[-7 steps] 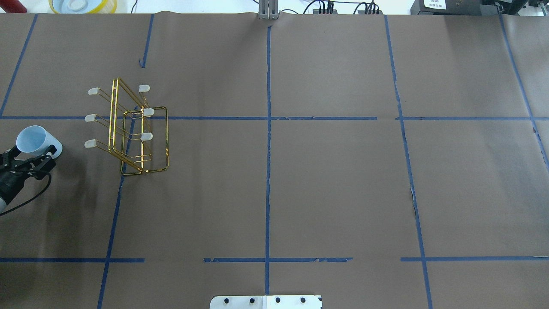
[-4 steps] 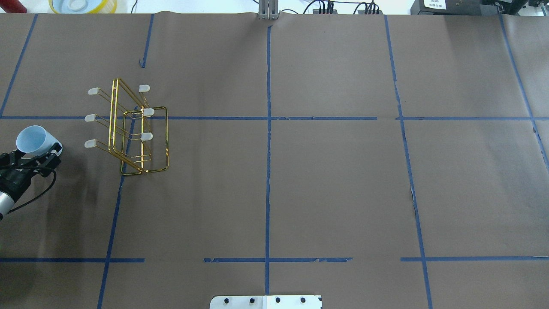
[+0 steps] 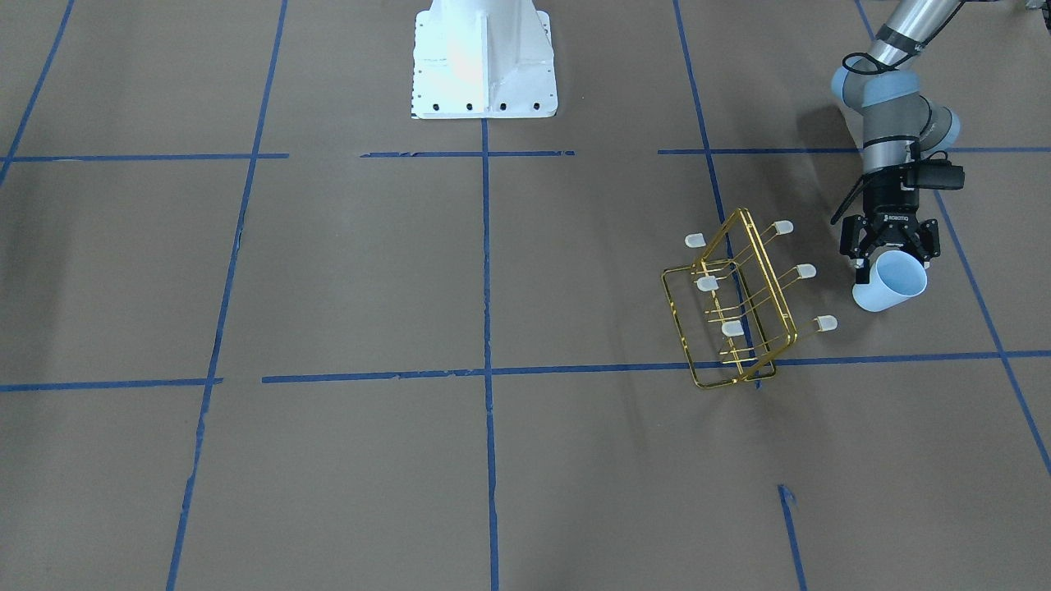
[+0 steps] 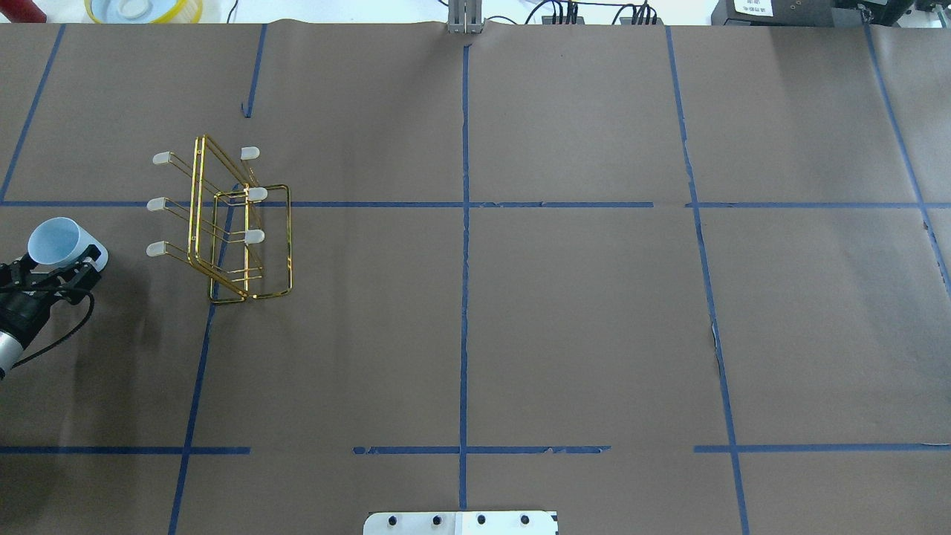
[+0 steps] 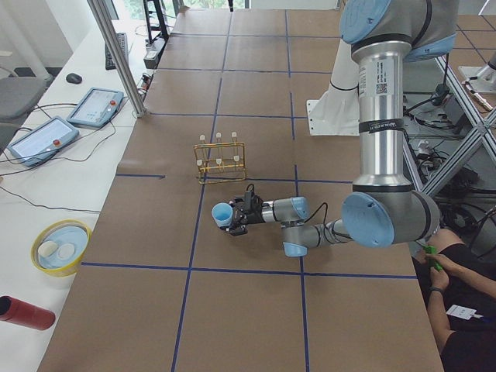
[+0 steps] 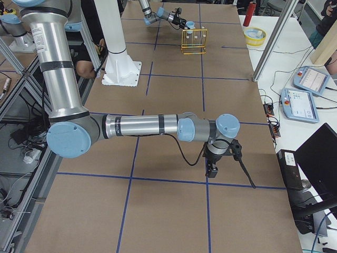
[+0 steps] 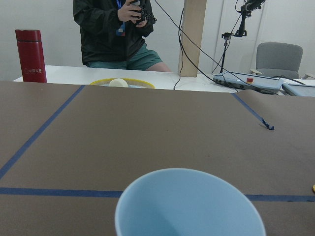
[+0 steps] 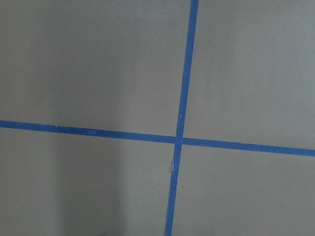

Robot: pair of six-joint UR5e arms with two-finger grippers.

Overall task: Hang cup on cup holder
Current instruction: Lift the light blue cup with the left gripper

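Observation:
The pale blue cup stands upright, mouth up, on the brown table at its far left. It also shows in the front view, the left side view and, filling the bottom, the left wrist view. My left gripper lies low and level, open, one finger on each side of the cup's lower body. The gold wire cup holder stands a short way to the cup's right, its capped prongs bare. My right gripper hangs over bare table far off; it is open.
A yellow-rimmed bowl and a red bottle sit on the white side table past the table's far edge. Control tablets lie there too. A person sits beyond that. The robot base is at mid table.
My left gripper has slid a little forward around the cup. The cup and the rack have not moved.

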